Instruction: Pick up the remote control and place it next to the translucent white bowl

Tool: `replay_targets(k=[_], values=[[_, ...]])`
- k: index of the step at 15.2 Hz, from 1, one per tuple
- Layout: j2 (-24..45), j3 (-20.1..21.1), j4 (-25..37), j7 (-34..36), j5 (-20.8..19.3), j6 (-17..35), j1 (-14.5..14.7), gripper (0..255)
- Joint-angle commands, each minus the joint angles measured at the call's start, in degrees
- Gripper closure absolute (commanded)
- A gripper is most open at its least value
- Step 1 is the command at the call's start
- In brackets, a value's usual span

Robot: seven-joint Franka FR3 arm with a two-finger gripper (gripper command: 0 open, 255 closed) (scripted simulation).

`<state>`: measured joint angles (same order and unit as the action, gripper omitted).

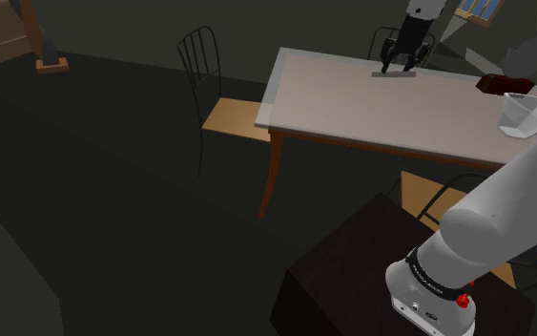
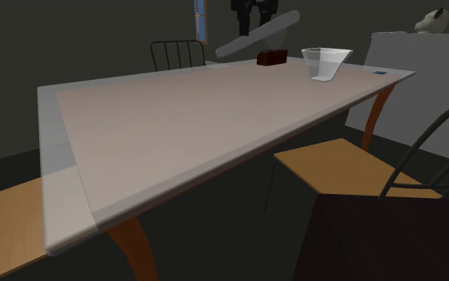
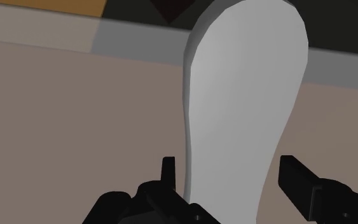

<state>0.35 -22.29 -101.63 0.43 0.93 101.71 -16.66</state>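
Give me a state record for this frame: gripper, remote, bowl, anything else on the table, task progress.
gripper: shut on the remote control, above the far side of the table
remote control: light grey, off the table, tilted with one end higher
bowl: translucent, upright on the table, apart from the remote
other: dark brown block on the table near the bowl, not touching it
progress: remote picked up, not yet placed next to the bowl
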Motion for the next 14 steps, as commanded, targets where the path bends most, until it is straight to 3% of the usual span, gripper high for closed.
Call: replay_targets(k=[1, 14], values=[[-0.7, -1.1, -0.5, -2.1, -0.3, -0.2, -1.1, 255], [-0.6, -10.1, -0.2, -19.6, -0.4, -0.6, -9.6, 255]])
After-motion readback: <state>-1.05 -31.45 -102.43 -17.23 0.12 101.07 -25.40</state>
